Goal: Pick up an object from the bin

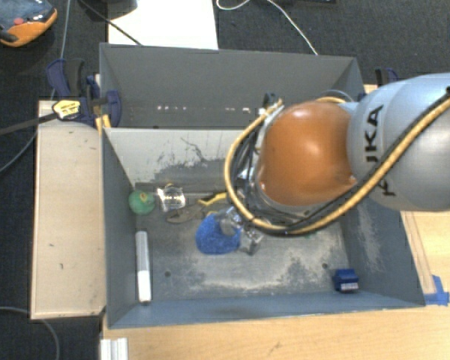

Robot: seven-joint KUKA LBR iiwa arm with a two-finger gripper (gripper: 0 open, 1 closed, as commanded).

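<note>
Starting at the left of the bin (120, 201): a white stick (142, 266) lies on the floor at lower left, its long axis running up and down the frame. Just above it sits a green ball (142, 202), and close on its right a clear shiny thing (171, 197). A thin yellow piece (212, 198) pokes out a little further right.

Now the centre. A crumpled blue lump (214, 237) lies on the bin floor, slightly left of the middle. It's a touch wider than tall, so its long axis runs roughly left to right, with no clear end that points anywhere. The gripper (244, 238) is down at the lump's right edge, tucked under the arm's big orange cover (304, 152). Spread or closed? Can't tell from here.

Far over at lower right, well apart, lies a small blue block (346, 280).
</note>
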